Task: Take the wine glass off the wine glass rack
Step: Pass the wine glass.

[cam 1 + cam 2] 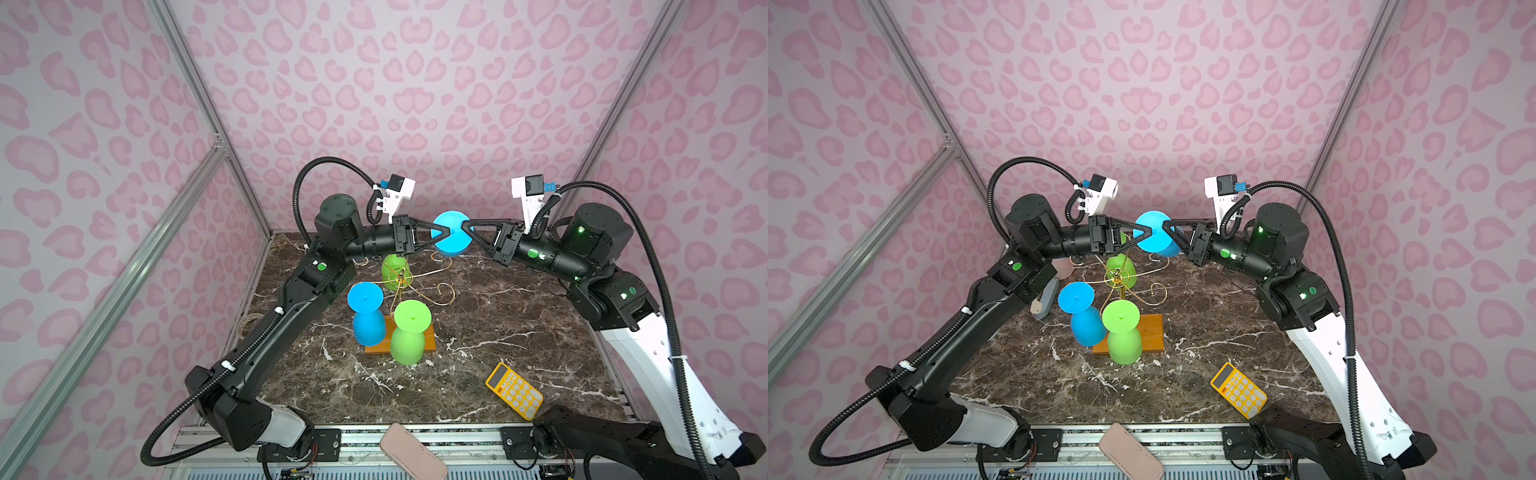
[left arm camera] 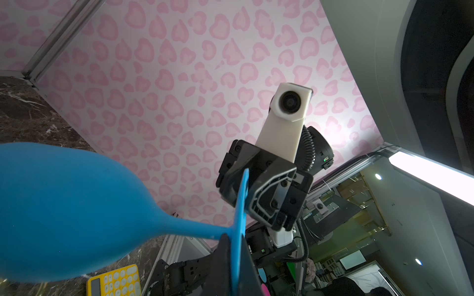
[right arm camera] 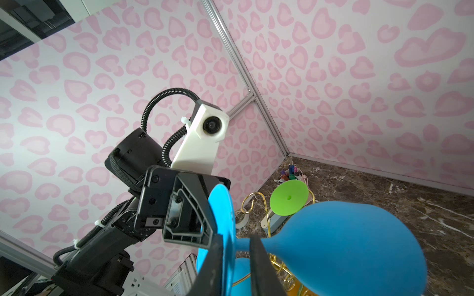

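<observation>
Removal appeared complete: the wine glass (image 1: 453,246) was clear of the wine glass rack (image 1: 429,337) and was carried in the air between the two sets of fingers, the rack's wire arms lying below them. Judged remaining: release by one side, then a set-down on the worktop (image 1: 519,316). Neither was finished.

Left fingers (image 2: 222,258) were closed on the thin round foot of the glass, one finger on each face. The bowl stood out sideways from the foot, beyond the fingertips, touching nothing. Right fingers (image 3: 260,265) stood parted astride the same foot from its opposite edge. One finger lay just beside the outer face. The other crossed the stem, with a gap visible between it and the foot.

Below the left fingers, three more glasses hung foot-up on the rack: a second blue glass (image 1: 366,322), one green glass (image 1: 390,264) close under them and the other green glass (image 1: 409,337) farther off.

The left wrist view alone showed the foot edge-on, pinched between the left fingers; a yellow calculator (image 2: 115,282) lay past the bowl. The right wrist view alone showed the gap at the right fingers, and a cup of pens (image 3: 291,172) past the bowl. Only the top views showed the rack's orange wooden base, all four glasses together, and both sets of fingers meeting tip to tip at the foot.
</observation>
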Tool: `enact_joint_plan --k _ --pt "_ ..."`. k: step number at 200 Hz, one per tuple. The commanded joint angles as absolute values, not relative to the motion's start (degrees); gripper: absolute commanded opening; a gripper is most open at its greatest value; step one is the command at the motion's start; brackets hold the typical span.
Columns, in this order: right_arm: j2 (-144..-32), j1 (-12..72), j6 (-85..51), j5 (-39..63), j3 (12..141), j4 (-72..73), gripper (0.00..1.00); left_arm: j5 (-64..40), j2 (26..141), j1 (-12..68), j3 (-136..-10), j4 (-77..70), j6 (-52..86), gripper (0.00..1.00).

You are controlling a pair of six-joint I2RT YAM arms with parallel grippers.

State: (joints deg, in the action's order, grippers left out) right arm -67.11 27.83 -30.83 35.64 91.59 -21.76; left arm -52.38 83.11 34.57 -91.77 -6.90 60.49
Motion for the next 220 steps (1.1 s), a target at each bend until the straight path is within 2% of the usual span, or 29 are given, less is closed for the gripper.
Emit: enact_joint_plan --k 1,43,59,66,120,162,192,220 --pt "-64.8 27.9 -26.4 34.1 90.8 -24.5 0.39 -53.3 83.1 34.5 -91.9 -16.9 64.0 0.04" --pt "-54.6 26.0 -17.9 26.7 81.6 -24.9 0.71 -53.3 83.9 34.5 -93.4 -17.8 65.3 0.04" --pt "-51.0 25.6 -12.7 25.6 77.1 -23.6 0.92 -53.3 84.1 34.3 -93.7 -17.2 66.0 0.04" --pt "-49.7 25.7 -10.4 24.6 75.1 -22.7 0.98 -53.4 84.2 34.1 -93.7 -17.2 66.5 0.04" --pt "-41.8 25.9 8.9 14.1 60.8 -15.2 0.99 -53.3 84.2 33.2 -92.9 -16.8 68.9 0.04" --pt "-41.7 27.8 14.9 15.5 55.5 -5.5 0.99 -53.3 85.3 33.1 -93.2 -17.1 70.6 0.04" --pt "-45.3 29.0 20.9 16.1 57.3 -4.3 0.99 -53.7 86.1 33.1 -93.7 -17.2 71.7 0.04" --pt "-47.6 29.1 20.9 18.6 58.2 -0.8 0.99 -53.9 86.7 33.2 -94.1 -17.4 72.4 0.04"
